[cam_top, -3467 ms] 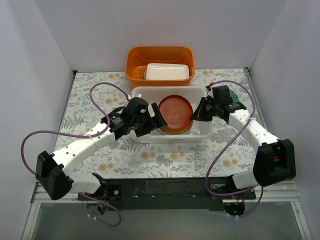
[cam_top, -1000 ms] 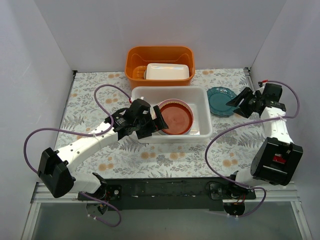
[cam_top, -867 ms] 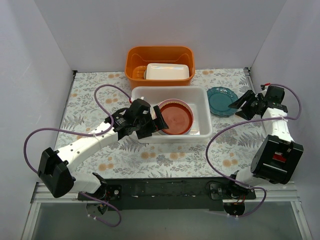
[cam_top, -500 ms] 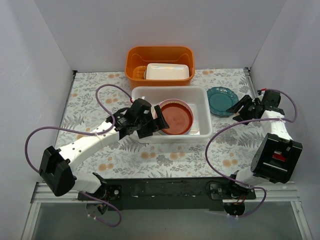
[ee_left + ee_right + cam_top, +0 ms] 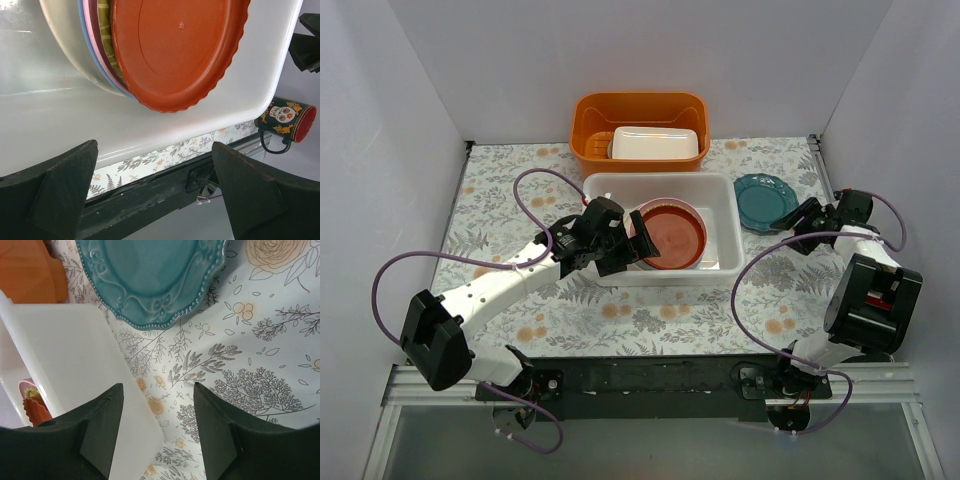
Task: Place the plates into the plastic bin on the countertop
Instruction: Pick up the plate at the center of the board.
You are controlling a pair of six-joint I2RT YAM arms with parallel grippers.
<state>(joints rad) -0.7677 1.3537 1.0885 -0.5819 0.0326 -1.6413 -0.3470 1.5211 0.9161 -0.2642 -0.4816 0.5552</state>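
The plastic bin (image 5: 720, 198) stands mid-countertop (image 5: 570, 315) with a leaning stack of plates inside. A red-brown plate (image 5: 671, 236) (image 5: 180, 50) fronts the stack, over yellow woven (image 5: 104, 35), pink, light blue and cream (image 5: 62, 45) ones. A teal scalloped plate (image 5: 763, 200) (image 5: 150, 275) lies flat on the cloth right of the bin. My left gripper (image 5: 638, 246) (image 5: 155, 145) is open at the bin's near left wall, beside the stack and holding nothing. My right gripper (image 5: 794, 228) (image 5: 158, 386) is open and empty, low over the cloth just near of the teal plate, by the bin's right wall (image 5: 65, 350).
An orange tub (image 5: 640, 112) (image 5: 30, 270) with a small white box (image 5: 656, 143) in it stands behind the bin. White walls close in left, right and back. A black skull mug (image 5: 285, 117) shows past the table's front edge in the left wrist view.
The right gripper has left the red-brown plate in the bin and swung right. Over the last second it drew toward me and down beside the teal plate. The left arm barely shifted.
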